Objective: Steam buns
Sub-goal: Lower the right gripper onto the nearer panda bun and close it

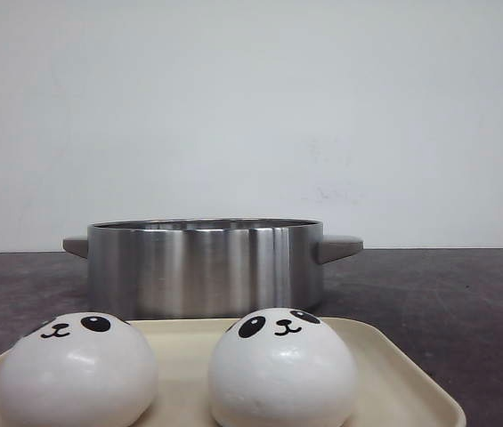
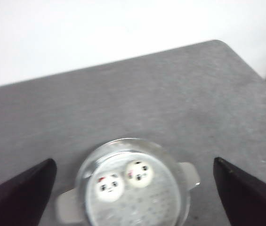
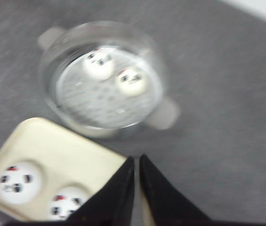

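Two buns sit side by side on the cream tray (image 1: pixel 393 374) at the near edge of the grey bench (image 1: pixel 447 294); the left tray bun (image 1: pixel 77 370) and the right tray bun (image 1: pixel 282 368) are apart, domes up, flat bases down, their panda faces high on the domes and tipped back toward the steel pot (image 1: pixel 205 265) just behind the tray; being round, neither has a clear long axis. Two more buns lie inside the pot on its perforated floor; in the left wrist view one pot bun (image 2: pixel 109 187) and the other pot bun (image 2: pixel 139 173) are very close together, perhaps touching, faces upward.

The left hand (image 2: pixel 133 188) hangs high above the pot, released, its dark fingers (image 2: pixel 22 193) spread wide to either side of the pot with nothing between them; the pot buns lie well below it, in the gap between the fingers.

The right hand (image 3: pixel 136 188) is clenched, its two black fingers (image 3: pixel 116 193) nearly meeting with only a thin slit between, holding nothing; it is raised above the bench at the tray's corner, the tray buns just to one side of it, the pot and its buns farther off.
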Motion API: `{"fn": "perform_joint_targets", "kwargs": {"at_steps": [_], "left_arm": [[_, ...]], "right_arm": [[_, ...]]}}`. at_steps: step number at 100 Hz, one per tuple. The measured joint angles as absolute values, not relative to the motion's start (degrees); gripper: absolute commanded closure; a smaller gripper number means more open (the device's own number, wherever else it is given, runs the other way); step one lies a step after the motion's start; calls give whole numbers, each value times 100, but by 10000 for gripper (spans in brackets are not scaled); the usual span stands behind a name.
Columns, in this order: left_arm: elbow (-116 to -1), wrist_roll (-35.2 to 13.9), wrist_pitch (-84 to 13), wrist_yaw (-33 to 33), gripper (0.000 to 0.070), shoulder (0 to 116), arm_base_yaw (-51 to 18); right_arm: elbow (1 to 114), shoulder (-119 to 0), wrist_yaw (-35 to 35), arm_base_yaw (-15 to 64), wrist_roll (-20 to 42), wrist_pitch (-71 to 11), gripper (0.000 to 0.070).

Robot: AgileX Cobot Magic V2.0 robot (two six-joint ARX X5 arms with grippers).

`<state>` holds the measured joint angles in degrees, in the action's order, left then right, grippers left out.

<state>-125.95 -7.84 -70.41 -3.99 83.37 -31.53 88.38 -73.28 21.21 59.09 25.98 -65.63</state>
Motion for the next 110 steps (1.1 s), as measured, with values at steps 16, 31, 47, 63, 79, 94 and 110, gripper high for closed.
{"fn": "perform_joint_targets", "kwargs": {"at_steps": [16,31,47,63,79,94,110], "left_arm": [[-12571,-655,-7352,-731,0,7502,-3153],[-12573,-624,-7474,-766,0,6604,-3153],[-12610,-567,-7721,-982,0,5863,-3153],[-12586,-550,-8134,-1098,0,5533,-3153],[-12497,-550,-8138,-1098,0,5424,-3153],[-12497,-550,-8138,-1100,0,5400,-3153],[-12420,-550,-8138,-1098,0,5400,-3153]], "right_arm": [[7671,-7358,891,5682,2969,-5734,622],[6641,-7452,-145,5577,3369,-5148,141],[6025,-7623,-381,5614,3850,-4987,108],[5972,-7918,-624,5682,4038,-4862,110],[5975,-8331,-1026,5754,4077,-4554,140],[5975,-8912,-930,5771,4077,-4506,140],[5975,-9290,-596,5769,4080,-4383,240]]}}
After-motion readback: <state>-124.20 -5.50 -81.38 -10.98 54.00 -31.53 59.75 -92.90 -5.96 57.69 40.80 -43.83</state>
